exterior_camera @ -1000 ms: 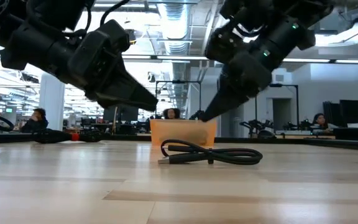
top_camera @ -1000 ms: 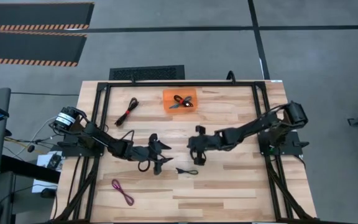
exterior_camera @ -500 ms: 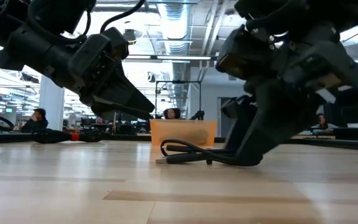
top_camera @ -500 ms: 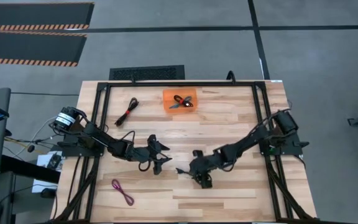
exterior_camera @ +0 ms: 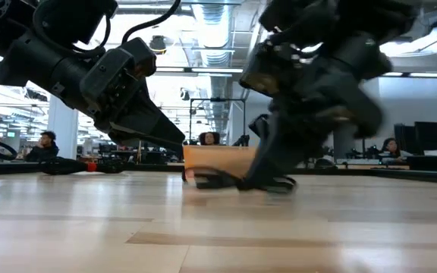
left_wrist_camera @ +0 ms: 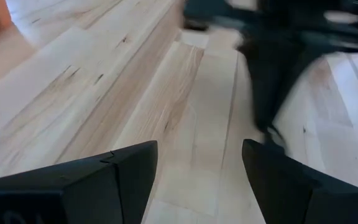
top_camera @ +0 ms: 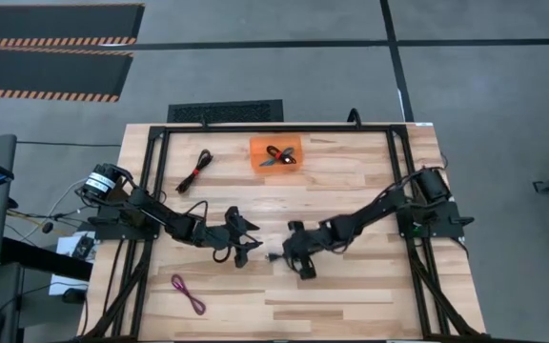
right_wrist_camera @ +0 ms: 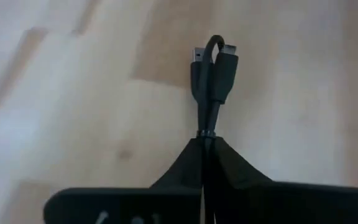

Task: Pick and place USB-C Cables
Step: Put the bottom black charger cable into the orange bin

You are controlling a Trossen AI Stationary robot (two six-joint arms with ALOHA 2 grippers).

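The black USB-C cable (right_wrist_camera: 211,74) sticks out past my right gripper (right_wrist_camera: 205,140), which is shut on it low over the table's middle (top_camera: 298,259). My left gripper (top_camera: 246,240) hovers open just left of it, touching nothing (left_wrist_camera: 197,162). A red-and-black cable (top_camera: 195,170) lies flat on the far left of the table. The magenta-purple cable (top_camera: 188,293) lies near the front left. The teal-blue cable and another red-and-black one (top_camera: 276,155) lie inside the orange tray (top_camera: 258,145). My right gripper pinches the folded black cable between its two fingers, across several strands side by side. The connector end (right_wrist_camera: 219,59) juts out beyond the fingertips, toward the table's left (top_camera: 274,255). The fingers slant down from the right. In the low view the cable (exterior_camera: 211,180) sits close above the wood.
The orange tray stands at the table's far middle. A black frame (top_camera: 255,128) runs around the table's edges. Bare wood lies between the grippers and the near edge. People and desks show in the room beyond the table in the low view.
My right gripper has moved from the table's middle toward the near edge, come down on the black cable and shut on it. It has then drawn back a little toward the left and far side, carrying the cable leftward. My left gripper has stayed put.
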